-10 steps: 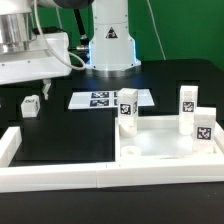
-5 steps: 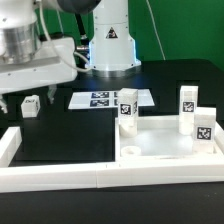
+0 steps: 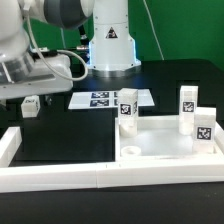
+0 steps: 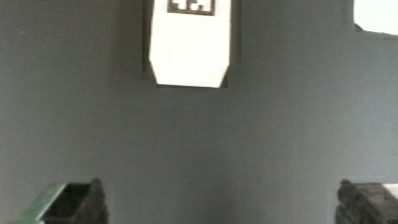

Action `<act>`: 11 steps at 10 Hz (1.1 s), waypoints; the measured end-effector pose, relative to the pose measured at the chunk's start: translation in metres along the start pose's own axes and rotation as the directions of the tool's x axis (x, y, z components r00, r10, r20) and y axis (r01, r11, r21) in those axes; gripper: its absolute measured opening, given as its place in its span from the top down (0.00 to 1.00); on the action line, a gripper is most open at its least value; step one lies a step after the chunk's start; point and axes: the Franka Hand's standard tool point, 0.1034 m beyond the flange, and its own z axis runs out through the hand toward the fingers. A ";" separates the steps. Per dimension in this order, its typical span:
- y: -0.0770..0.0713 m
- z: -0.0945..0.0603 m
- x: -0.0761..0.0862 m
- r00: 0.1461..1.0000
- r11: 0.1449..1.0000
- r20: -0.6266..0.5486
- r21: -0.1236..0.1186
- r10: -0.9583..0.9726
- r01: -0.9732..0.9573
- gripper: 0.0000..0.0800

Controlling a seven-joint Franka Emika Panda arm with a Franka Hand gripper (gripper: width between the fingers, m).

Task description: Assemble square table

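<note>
While the matte black table top (image 3: pixel 60 130) fills most of both views, I see the white plastic square tray-like tabletop (image 3: pixel 165 150) with its raised rim and rounded corner sockets sitting at the exterior view's right, tucked against the long white border bars (image 3: pixel 100 180) at the front. Three small white tagged legs stand upright on it: one at its far-left corner (image 3: pixel 127 108), two at its right side (image 3: pixel 187 104) (image 3: pixel 202 129). A fourth small white leg (image 3: pixel 30 105) lies on the black surface at the exterior view's left, just below my arm's gripper (image 3: pixel 12 98), whose jaws stand released and empty. The flat white marker board (image 3: pixel 110 99) lies behind the tray. On the wrist view, a white leg (image 4: pixel 189 45) lies ahead between the dark fingertips (image 4: pixel 75 203).
</note>
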 end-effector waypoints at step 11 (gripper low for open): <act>0.017 0.039 -0.032 0.917 1.000 0.399 0.006 0.000 -0.002 0.19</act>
